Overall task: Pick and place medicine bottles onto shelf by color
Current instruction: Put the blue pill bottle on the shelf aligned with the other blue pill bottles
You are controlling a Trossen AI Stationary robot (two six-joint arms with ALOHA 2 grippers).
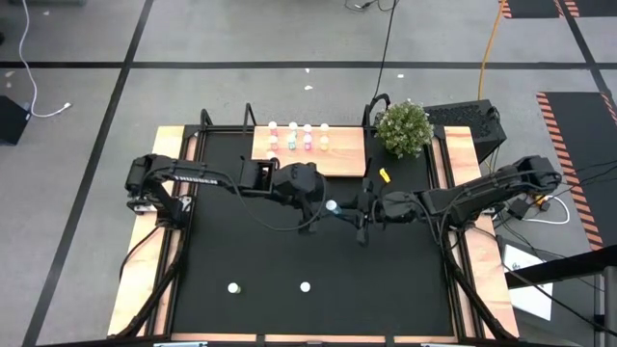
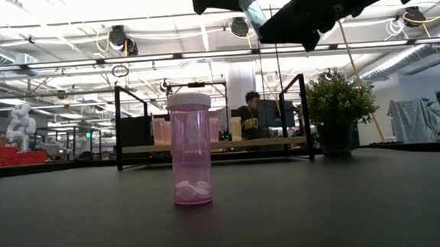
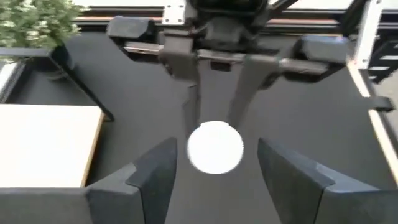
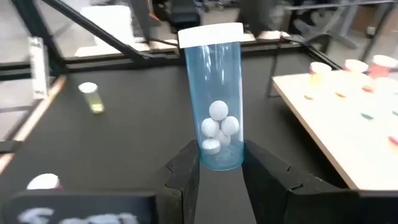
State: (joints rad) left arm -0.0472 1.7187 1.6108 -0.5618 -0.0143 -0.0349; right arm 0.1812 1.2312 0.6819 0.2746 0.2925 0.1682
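Right end effector grips teal bottle upright for handover; left end effector, at nine o'clock, straddles its cap, open.

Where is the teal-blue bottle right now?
The teal-blue clear plastic bottle with a white cap is held above mid-table in the right pincer, facing the open left pincer, just in front of the light-wood shelf.

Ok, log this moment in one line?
right tool: shut on blue bottle, mid-air | left tool: open around its white cap | shelf: bottles present
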